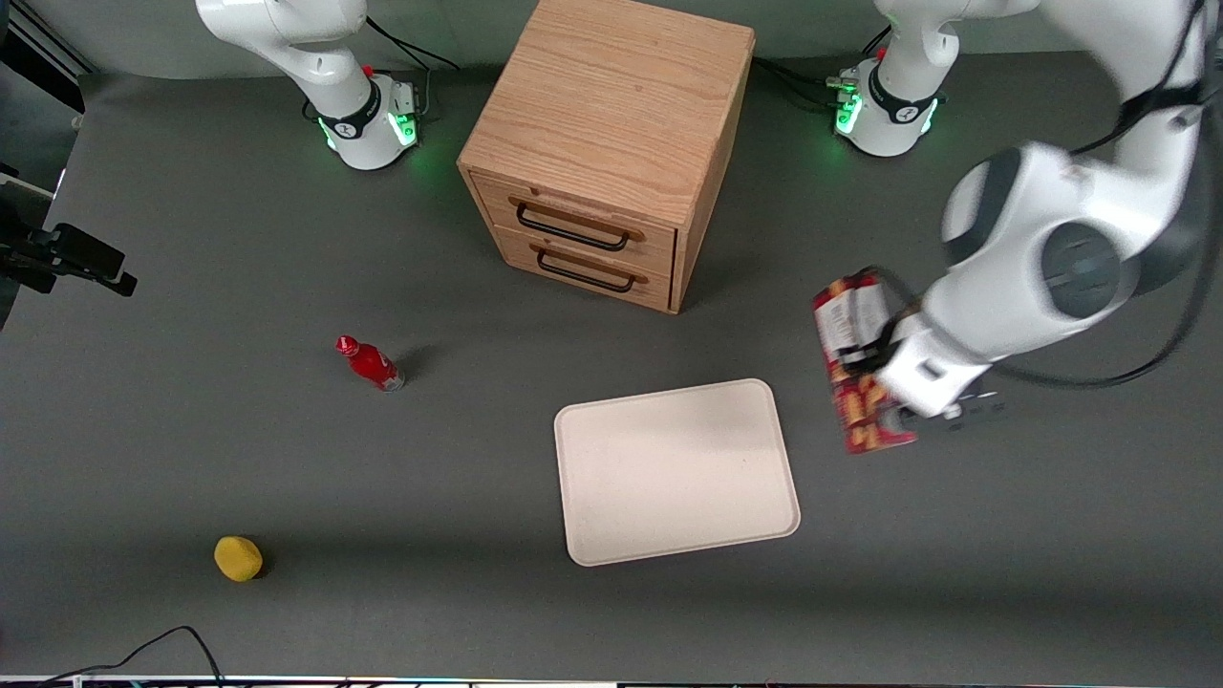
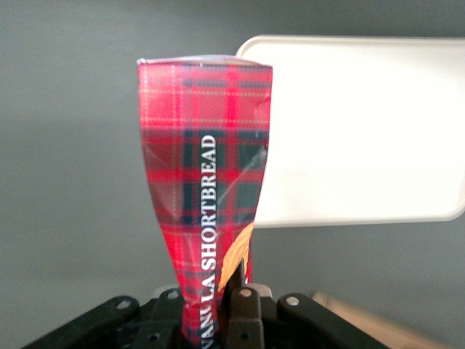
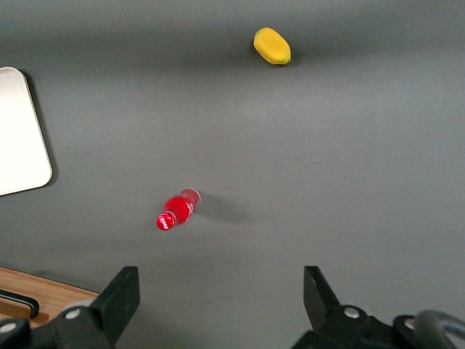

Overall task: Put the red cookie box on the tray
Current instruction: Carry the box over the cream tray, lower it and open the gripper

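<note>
Shortbread carton, the red cookie box, is off the table and carried in the left gripper, hanging over bare mat just beside the tray, toward the working arm's end of the table. Tartan print, white lettering and an orange cookie picture show in the wrist view, where the box runs lengthwise away from the gripper. Fingers closed tight on one end; the cardboard is pinched in there and flares wider toward the free end, so the grip is firm but deforming the carton. Tray is a cream-white rectangle with a low rim, flat on the grey mat, nothing on it; in the wrist view its corner sits just past the box's free end. Step in hand, as judged: transport, with lift done and box not yet over the tray. Next move calls for a short sideways carry toward the tray's middle, then lowering the box flat inside the rim before letting go. Farther from the front camera stands a wooden drawer cabinet. Small red bottle and yellow lemon-like object lie well apart toward the parked arm's end.
</note>
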Controlling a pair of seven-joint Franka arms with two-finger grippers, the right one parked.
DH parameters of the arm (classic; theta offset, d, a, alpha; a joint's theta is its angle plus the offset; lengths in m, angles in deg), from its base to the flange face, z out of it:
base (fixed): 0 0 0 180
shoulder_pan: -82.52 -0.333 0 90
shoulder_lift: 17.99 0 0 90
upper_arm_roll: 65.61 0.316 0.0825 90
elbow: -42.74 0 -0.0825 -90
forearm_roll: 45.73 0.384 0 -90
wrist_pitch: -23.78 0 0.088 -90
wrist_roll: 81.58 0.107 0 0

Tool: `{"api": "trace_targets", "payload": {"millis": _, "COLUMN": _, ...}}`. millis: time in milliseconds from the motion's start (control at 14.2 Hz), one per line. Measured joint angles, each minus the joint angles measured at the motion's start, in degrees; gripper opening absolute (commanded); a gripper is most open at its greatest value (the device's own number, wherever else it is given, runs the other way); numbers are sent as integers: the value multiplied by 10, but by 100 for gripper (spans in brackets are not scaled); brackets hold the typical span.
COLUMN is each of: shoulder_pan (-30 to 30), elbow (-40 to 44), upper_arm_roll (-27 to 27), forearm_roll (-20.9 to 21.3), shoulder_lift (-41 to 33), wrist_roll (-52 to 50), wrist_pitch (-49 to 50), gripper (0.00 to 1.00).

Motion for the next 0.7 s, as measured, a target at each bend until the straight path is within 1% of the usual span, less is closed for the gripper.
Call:
{"api": "trace_targets", "payload": {"millis": 70, "shoulder_pan": 3, "elbow": 0, "upper_arm_roll": -16, "forearm_roll": 28, "shoulder_lift": 38, "wrist_roll": -32, "wrist_pitch": -41, "gripper": 0}}
{"api": "trace_targets", "payload": {"millis": 211, "shoulder_pan": 6, "elbow": -1, "upper_arm_roll": -27, "forearm_roll": 70, "shoulder_lift": 108, "wrist_roll": -73, "wrist_pitch": -125, "gripper": 0}}
{"api": "trace_targets", "payload": {"millis": 281, "shoulder_pan": 7, "elbow": -2, "upper_arm_roll": -27, "forearm_roll": 86, "shoulder_lift": 137, "wrist_roll": -82, "wrist_pitch": -165, "gripper": 16}}
{"api": "trace_targets", "payload": {"millis": 351, "shoulder_pan": 7, "elbow": -4, "upper_arm_roll": -27, "forearm_roll": 100, "shoulder_lift": 158, "wrist_roll": -85, "wrist_pitch": -198, "gripper": 99}}
{"api": "trace_targets", "payload": {"millis": 491, "shoulder_pan": 7, "elbow": -8, "upper_arm_roll": -27, "forearm_roll": 116, "shoulder_lift": 177, "wrist_roll": -88, "wrist_pitch": -229, "gripper": 100}}
{"api": "trace_targets", "payload": {"millis": 632, "shoulder_pan": 4, "elbow": -6, "upper_arm_roll": -27, "forearm_roll": 120, "shoulder_lift": 169, "wrist_roll": -89, "wrist_pitch": -223, "gripper": 100}}
{"api": "trace_targets", "payload": {"millis": 702, "shoulder_pan": 0, "elbow": -6, "upper_arm_roll": -27, "forearm_roll": 120, "shoulder_lift": 159, "wrist_roll": -89, "wrist_pitch": -205, "gripper": 100}}
